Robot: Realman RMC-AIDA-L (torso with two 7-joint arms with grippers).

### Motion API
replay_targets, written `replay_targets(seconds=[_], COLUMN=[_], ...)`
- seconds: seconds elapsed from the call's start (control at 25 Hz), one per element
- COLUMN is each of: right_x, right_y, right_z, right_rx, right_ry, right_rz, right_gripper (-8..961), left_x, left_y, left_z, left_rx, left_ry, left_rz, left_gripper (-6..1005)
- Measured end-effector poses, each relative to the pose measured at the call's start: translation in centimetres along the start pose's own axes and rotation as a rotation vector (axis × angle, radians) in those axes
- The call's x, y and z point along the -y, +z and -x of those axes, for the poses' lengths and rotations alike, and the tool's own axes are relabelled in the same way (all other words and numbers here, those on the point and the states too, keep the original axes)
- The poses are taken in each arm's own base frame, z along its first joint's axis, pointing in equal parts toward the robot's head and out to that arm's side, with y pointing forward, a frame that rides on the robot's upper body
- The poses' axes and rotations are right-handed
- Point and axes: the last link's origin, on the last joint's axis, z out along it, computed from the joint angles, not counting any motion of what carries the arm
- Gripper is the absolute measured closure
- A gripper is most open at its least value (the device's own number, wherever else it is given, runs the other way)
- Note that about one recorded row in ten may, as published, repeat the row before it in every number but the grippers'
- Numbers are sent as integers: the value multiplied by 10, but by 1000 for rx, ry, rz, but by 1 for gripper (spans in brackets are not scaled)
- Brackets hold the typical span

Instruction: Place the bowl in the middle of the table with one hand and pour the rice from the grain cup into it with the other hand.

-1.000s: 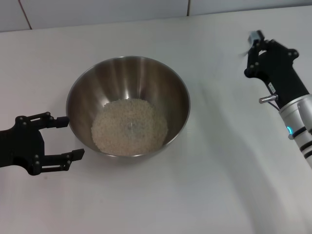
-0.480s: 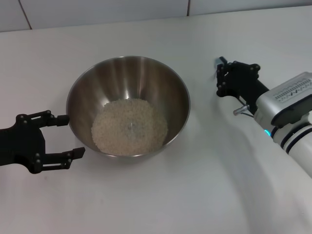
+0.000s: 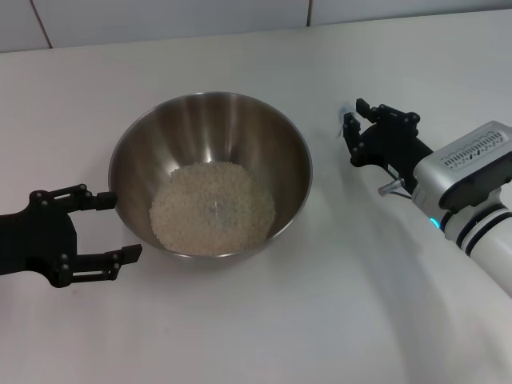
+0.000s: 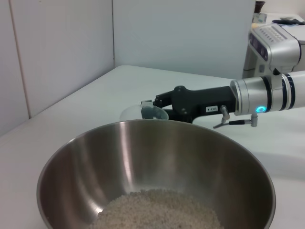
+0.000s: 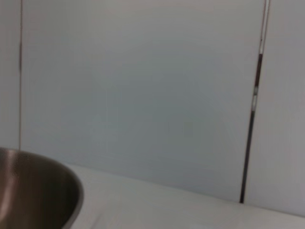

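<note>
The steel bowl (image 3: 210,126) stands mid-table on the white table (image 3: 320,312), with rice (image 3: 212,210) heaped in its bottom. My left gripper (image 3: 120,226) is open just beside the bowl's left side, holding nothing. To the right of the bowl, low over the table, my right gripper (image 3: 352,133) is opening to let go of the small translucent grain cup (image 3: 346,122). In the left wrist view the bowl (image 4: 143,152) and rice (image 4: 157,210) fill the foreground. Behind its rim the right gripper (image 4: 159,102) is letting go of the grain cup (image 4: 136,112). The right wrist view shows mostly the pale wall, with some table and the bowl's rim (image 5: 43,186).
A pale panelled wall (image 3: 160,16) runs along the table's far edge. Bare white table surface lies in front of the bowl and to its right, under my right arm (image 3: 472,184).
My right arm has swung in from the far right and come down beside the bowl, carrying the grain cup. My left gripper has not moved and stays open.
</note>
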Motion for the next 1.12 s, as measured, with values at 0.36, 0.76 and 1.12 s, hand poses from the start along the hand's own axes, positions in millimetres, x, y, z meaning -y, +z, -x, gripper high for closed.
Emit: replay_targets(seconds=[0.36, 0.76, 1.12], right_x=[-1, 34, 74], right_y=[-16, -84, -104], right_z=[-15, -14, 38], right_rx=[-43, 168, 343], right_ry=[7, 181, 176], right_rz=[1, -65, 283], right_gripper=[540, 220, 127], left_x=[0, 0, 0], left_y=[0, 0, 0], left_z=[0, -1, -1], left_rx=[-1, 0, 0], left_ry=[1, -2, 2], left_rz=[3, 4, 5], left_gripper=[165, 165, 165])
